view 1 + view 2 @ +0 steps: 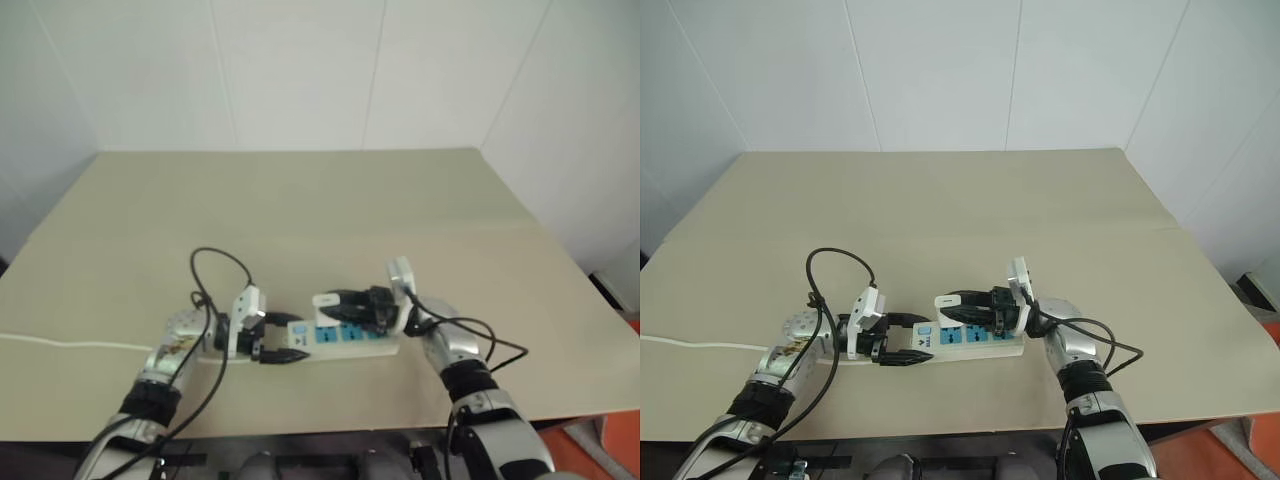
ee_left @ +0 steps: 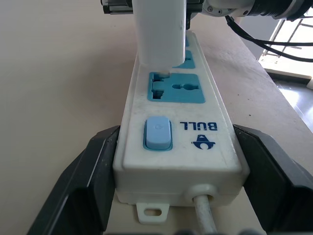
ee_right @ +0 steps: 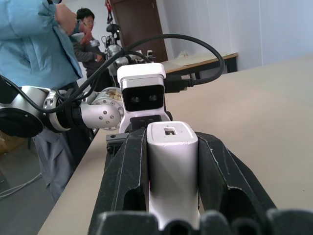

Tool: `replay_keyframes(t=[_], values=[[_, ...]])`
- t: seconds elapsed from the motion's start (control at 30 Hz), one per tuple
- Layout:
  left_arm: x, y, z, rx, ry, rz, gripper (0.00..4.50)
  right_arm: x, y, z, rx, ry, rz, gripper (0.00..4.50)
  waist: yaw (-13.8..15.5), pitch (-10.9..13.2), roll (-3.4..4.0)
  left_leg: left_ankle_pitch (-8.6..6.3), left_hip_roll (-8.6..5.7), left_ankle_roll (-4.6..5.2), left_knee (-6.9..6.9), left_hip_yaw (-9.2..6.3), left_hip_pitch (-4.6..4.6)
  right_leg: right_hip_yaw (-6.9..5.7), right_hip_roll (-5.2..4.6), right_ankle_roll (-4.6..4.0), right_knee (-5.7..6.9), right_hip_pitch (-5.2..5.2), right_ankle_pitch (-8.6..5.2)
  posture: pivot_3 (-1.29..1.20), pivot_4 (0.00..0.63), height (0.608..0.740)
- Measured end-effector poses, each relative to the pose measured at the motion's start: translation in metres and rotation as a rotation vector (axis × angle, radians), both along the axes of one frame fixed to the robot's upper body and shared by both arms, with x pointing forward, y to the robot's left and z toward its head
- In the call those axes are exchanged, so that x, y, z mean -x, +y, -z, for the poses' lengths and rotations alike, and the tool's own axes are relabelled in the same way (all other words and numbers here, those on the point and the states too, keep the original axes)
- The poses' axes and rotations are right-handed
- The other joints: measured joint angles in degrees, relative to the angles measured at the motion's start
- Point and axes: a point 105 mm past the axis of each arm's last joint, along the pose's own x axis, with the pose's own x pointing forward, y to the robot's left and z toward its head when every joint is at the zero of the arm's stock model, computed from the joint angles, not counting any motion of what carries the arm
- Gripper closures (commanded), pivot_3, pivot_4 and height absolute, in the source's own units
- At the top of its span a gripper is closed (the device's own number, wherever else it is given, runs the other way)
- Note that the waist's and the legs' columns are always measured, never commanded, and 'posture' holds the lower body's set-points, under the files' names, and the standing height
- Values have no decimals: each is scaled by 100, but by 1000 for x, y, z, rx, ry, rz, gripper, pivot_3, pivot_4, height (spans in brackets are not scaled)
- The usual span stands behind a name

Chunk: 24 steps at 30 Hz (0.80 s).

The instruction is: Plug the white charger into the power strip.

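Left wrist view: your left tool [image 1: 902,340] clamps the power strip [image 2: 177,131]; right tool [image 1: 962,309] grips the white charger [image 2: 160,32] at the outlet, so press down straight.

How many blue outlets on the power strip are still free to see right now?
1 fully clear: the outlet next to the switch. The white charger hangs over its edge and covers most of the next outlet; any further outlets show only in part past it.

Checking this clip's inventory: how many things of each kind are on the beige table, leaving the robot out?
Long white plastic power strip with blue outlets: 1
Small white block-shaped charger: 1
Thin white cord: 1
Total: 3
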Motion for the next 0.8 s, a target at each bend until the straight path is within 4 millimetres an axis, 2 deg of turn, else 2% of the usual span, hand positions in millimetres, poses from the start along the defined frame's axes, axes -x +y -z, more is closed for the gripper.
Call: replay_keyframes(t=[0.23,0.8], values=[[0,0,-1,-1,-4,4,1228,-2,6,0,-6,-15,1,3371,-24,0,0,0,0,0,-2,-1,-1,0,0,0,-3,0,0,0,150,740],[0,1,-1,-5,-5,3,1228,-3,3,8,30,-30,14,3371,-55,0,1,0,0,0,-2,-1,4,0,-1,0,-2,5,0,0,150,740]])
